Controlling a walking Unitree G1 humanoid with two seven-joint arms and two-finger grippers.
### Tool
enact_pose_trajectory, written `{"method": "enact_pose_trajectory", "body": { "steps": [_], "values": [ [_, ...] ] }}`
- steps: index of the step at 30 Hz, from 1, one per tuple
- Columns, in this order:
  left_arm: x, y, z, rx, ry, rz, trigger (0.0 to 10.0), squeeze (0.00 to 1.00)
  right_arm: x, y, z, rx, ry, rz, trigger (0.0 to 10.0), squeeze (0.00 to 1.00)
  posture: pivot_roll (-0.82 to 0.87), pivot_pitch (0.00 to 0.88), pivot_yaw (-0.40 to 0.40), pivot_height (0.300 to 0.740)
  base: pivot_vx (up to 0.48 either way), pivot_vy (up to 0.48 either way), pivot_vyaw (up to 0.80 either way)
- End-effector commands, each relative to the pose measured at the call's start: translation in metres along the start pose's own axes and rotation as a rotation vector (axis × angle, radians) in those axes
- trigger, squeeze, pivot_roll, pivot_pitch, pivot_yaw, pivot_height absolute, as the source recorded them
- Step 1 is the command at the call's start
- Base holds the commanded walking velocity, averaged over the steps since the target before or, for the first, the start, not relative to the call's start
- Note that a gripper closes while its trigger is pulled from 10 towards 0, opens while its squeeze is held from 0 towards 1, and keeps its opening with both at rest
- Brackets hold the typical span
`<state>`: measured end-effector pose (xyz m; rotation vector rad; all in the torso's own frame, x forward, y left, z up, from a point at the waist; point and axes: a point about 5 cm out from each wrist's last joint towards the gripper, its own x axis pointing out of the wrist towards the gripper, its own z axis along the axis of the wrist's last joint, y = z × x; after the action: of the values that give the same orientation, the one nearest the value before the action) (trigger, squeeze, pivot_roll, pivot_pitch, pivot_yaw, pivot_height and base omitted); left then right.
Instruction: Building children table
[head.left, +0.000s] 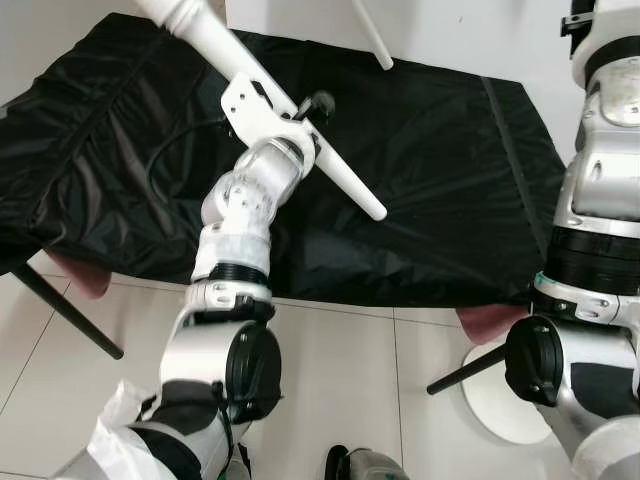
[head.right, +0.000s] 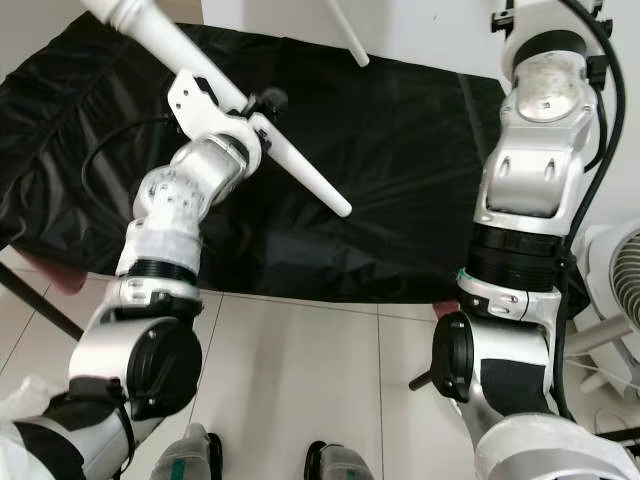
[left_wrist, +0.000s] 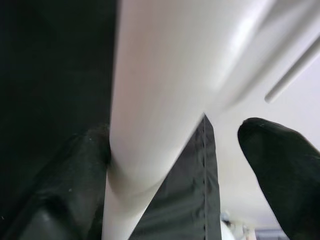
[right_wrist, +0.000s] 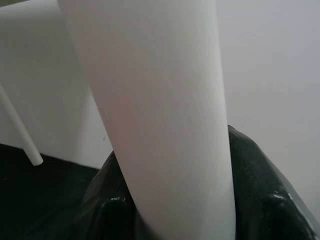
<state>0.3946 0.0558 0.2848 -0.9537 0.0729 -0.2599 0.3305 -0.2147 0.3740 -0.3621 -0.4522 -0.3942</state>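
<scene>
Setting: pale tiled floor (head.left: 330, 380) with a black plastic sheet (head.left: 440, 170) draped over a low surface ahead of the robot; white wall behind.

Task's thing: a white tapered table leg (head.left: 345, 180), round in section, thick at its upper end and narrowing to a blunt rounded tip. Smooth, matte, no visible marks.

Where it is: held in the air above the black sheet, not resting on it.

Long axis: runs diagonally, thick end up and toward the robot's left, thin tip down and toward the centre of the sheet.

Left gripper (left_wrist: 175, 160): around the leg near its middle; one black finger (left_wrist: 65, 185) presses against the leg, the other stands a little off it, so the grip looks loose or partly open.

Right gripper (right_wrist: 165, 210): its wrist view shows a thick white leg (right_wrist: 160, 115) close up between dark fingers, seemingly gripped; whether it is fully closed I cannot tell.

Other parts: a second thin white leg (head.left: 372, 35) slants in at the top of the head view.

Nearer arm: the left, already on the leg.

Judgement: the next move likely turns on swinging the thick end toward its socket while keeping the axis steady.
</scene>
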Motion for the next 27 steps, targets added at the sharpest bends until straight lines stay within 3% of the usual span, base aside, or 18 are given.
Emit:
{"method": "enact_pose_trajectory", "body": {
  "steps": [1,2,3,4,5,7,12,14,15,20,21,23,24,27],
  "values": [
    [-0.001,-0.062,-0.006,0.009,0.016,-0.358,10.0,0.00,-0.005,0.003,0.030,0.245,-0.123,0.046,0.0,0.00,0.02,0.051,-0.063,0.740,0.000,0.000,0.00],
    [0.002,-0.073,0.006,0.046,-0.036,-0.385,2.7,0.00,-0.007,-0.003,0.026,0.337,-0.106,0.041,0.0,0.00,0.02,0.050,-0.058,0.740,0.000,0.000,0.00],
    [0.002,-0.073,0.006,0.046,-0.036,-0.385,2.7,0.00,-0.007,-0.003,0.026,0.337,-0.106,0.041,0.0,0.00,0.02,0.050,-0.058,0.740,0.000,0.000,0.00],
    [-0.001,-0.091,0.020,0.104,-0.099,-0.444,0.0,0.00,-0.011,-0.008,0.014,0.438,-0.070,0.030,0.0,0.00,0.02,0.051,-0.056,0.740,0.000,0.000,0.00],
    [-0.001,-0.091,0.020,0.104,-0.099,-0.444,0.0,0.00,-0.011,-0.008,0.014,0.438,-0.070,0.030,0.0,0.00,0.02,0.051,-0.056,0.740,0.000,0.000,0.00],
    [-0.011,-0.117,0.037,0.198,-0.189,-0.524,0.0,0.00,-0.023,-0.015,-0.008,0.577,-0.043,0.027,0.0,0.00,0.03,0.050,-0.058,0.740,0.000,0.000,0.00],
    [-0.022,-0.138,0.042,0.244,-0.223,-0.616,0.0,0.00,-0.036,-0.018,-0.041,0.601,0.017,0.024,0.0,0.00,0.03,0.053,-0.048,0.740,0.000,0.000,0.00],
    [-0.033,-0.153,0.037,0.302,-0.229,-0.702,0.0,0.00,-0.052,-0.018,-0.083,0.598,0.128,0.017,0.0,0.00,0.03,0.058,-0.046,0.740,0.000,0.000,0.00],
    [-0.034,-0.155,0.026,0.336,-0.199,-0.733,10.0,0.00,-0.059,-0.017,-0.099,0.597,0.172,0.012,10.0,0.00,0.03,0.062,-0.041,0.740,0.000,0.000,0.00],
    [-0.032,-0.151,0.006,0.382,-0.130,-0.743,10.0,0.00,-0.069,-0.015,-0.116,0.590,0.210,0.007,10.0,0.00,0.04,0.065,-0.034,0.740,0.000,0.000,0.00],
    [-0.030,-0.144,-0.004,0.391,-0.098,-0.732,10.0,0.00,-0.072,-0.013,-0.122,0.594,0.216,0.001,10.0,0.12,0.04,0.072,-0.031,0.740,0.000,0.000,0.00],
    [-0.030,-0.144,-0.004,0.391,-0.098,-0.732,10.0,0.00,-0.072,-0.013,-0.122,0.594,0.216,0.001,10.0,0.12,0.04,0.072,-0.031,0.740,0.000,0.000,0.00],
    [-0.028,-0.135,-0.015,0.394,-0.054,-0.720,10.0,1.00,-0.075,-0.011,-0.126,0.580,0.226,-0.006,10.0,1.00,0.04,0.081,-0.027,0.740,0.000,0.000,0.00],
    [-0.028,-0.121,-0.031,0.453,-0.003,-0.709,10.0,1.00,-0.079,-0.010,-0.130,0.575,0.236,-0.017,10.0,1.00,0.05,0.085,-0.029,0.740,0.000,0.000,0.00]
  ]
}}
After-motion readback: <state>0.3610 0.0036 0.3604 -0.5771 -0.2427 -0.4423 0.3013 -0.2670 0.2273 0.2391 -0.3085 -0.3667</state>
